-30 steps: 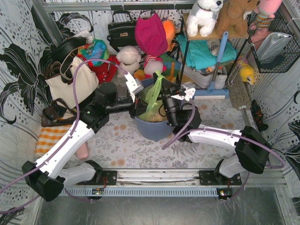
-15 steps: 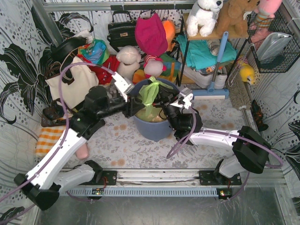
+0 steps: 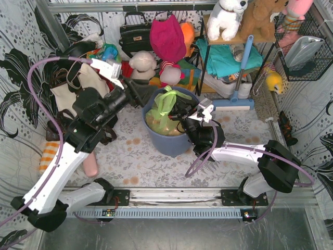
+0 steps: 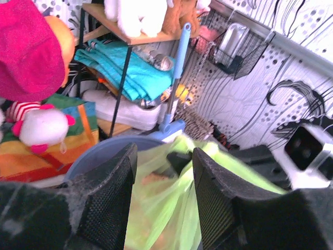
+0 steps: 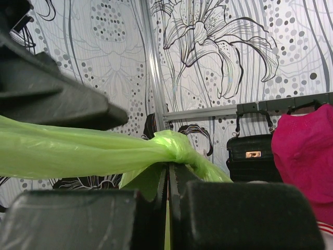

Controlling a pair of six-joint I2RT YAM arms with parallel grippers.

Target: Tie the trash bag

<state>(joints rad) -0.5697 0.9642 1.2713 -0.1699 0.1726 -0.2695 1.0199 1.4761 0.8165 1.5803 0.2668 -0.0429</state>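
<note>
Walls with black flowers stand all around the table. Near the middle of the table sits a blue-grey bin. The trash bag sits inside it, with its green top poking up above the rim.

We think the tying is partly done. From the right wrist camera we see the top of the trash bag bunched into a small lump, like a knot. One long green strip runs off to the left. We cannot tell if the knot is tight yet.

Next, we think the left gripper must move in and close on the long strip. Then it must pull away from the right gripper so the knot gets snug. The plastic is thin, so a hard tug could rip it.

The right gripper is squeezed closed on the trash bag. Its two fingers press together, with green plastic pinched in the thin crack between them, just under the lump. From above, it reaches over the right side of the bin.

The left gripper is about half open and holds nothing. It hangs just beside the left rim of the bin, pointing at the trash bag but apart from it. From its own camera we see the green plastic through the gap between its fingers.
</note>
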